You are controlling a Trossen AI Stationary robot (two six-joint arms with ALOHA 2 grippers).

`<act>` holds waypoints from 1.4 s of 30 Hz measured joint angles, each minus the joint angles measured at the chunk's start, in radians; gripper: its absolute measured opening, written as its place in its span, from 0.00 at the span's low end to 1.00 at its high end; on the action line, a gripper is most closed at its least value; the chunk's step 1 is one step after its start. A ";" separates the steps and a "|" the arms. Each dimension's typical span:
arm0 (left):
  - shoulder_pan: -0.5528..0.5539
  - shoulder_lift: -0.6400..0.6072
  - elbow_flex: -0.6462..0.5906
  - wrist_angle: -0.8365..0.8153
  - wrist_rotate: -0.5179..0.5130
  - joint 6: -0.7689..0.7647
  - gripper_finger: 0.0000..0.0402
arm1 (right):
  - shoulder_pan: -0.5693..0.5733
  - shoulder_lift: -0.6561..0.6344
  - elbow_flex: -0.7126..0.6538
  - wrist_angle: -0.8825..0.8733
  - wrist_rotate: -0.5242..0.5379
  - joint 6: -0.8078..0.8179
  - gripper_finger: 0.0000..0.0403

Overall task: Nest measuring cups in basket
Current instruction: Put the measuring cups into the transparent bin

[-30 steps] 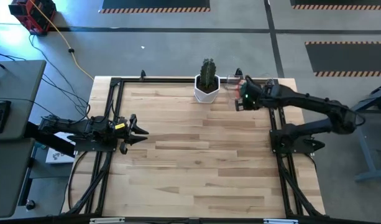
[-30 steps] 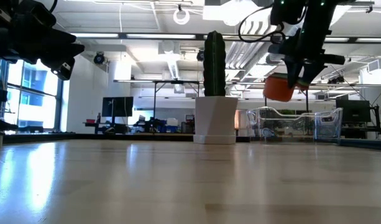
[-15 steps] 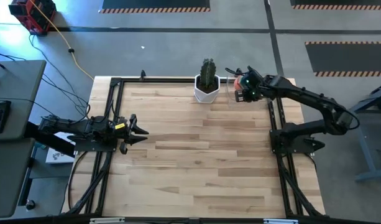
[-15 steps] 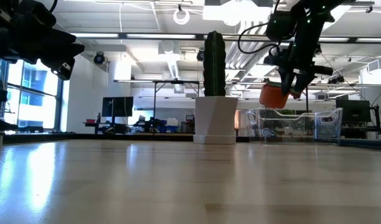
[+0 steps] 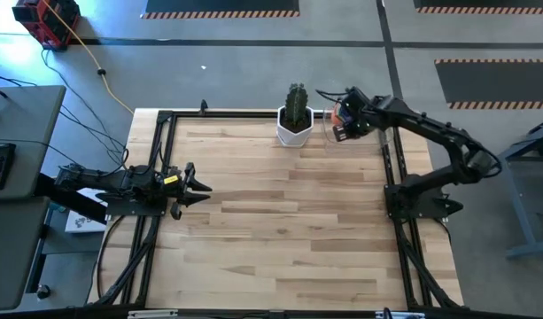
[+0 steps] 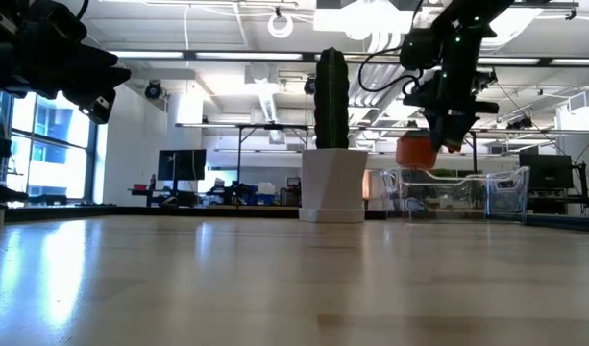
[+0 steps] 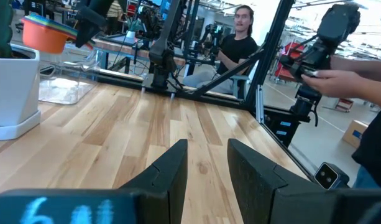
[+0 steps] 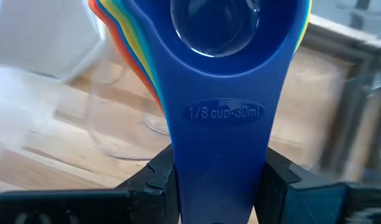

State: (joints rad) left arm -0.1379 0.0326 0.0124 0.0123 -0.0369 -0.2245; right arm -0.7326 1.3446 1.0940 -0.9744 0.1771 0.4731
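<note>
A nested stack of measuring cups (image 8: 209,37), blue on top and orange (image 6: 415,151) at the bottom, hangs in my right gripper (image 5: 340,124), which is shut on it. The stack is in the air at the table's far right, just right of the cactus pot. It hangs over the near-left end of the clear basket (image 6: 467,192), which stands on the table (image 7: 66,84). My left gripper (image 5: 200,182) waits open at the table's left edge, its fingers (image 7: 171,168) holding nothing. My right gripper pinches the stacked handles (image 8: 218,149) between its two fingers (image 8: 154,180), the blue handle on top. The fingers slant steeply down from the right and close on the handles' side edges. The stack is lifted clear, its bowls hanging out beyond the fingertips above the basket.
A white pot with a cactus (image 5: 295,124) stands at the far edge, close to the left of the basket. Black frame rails (image 5: 160,159) run along the table's sides. Beyond the table a person sits, and another person's hand (image 7: 339,81) shows.
My right gripper has carried the cup stack toward the table's far edge and a little left, toward the cactus pot, rolling its wrist as it went. The stack has sunk slightly and now hangs over the basket's end. It stays shut on the handles.
</note>
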 joint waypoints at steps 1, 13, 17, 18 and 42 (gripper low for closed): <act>0.000 0.000 0.000 0.000 0.000 0.000 0.26 | -0.006 0.020 0.018 -0.022 0.003 -0.028 0.30; 0.000 0.000 0.000 0.000 0.000 0.000 0.26 | -0.058 0.173 0.134 -0.135 -0.009 -0.279 0.30; 0.000 0.000 0.000 0.000 0.000 0.000 0.26 | -0.075 0.200 0.137 -0.138 -0.008 -0.327 0.30; 0.000 0.000 0.000 0.000 0.000 0.000 0.26 | -0.077 0.208 0.137 -0.139 -0.003 -0.336 0.30; 0.000 0.000 0.000 0.000 0.000 0.000 0.26 | -0.093 0.358 0.135 -0.074 0.010 -0.333 0.30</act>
State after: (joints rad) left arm -0.1383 0.0326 0.0124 0.0123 -0.0368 -0.2246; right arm -0.8253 1.7027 1.2290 -1.0489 0.1870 0.1401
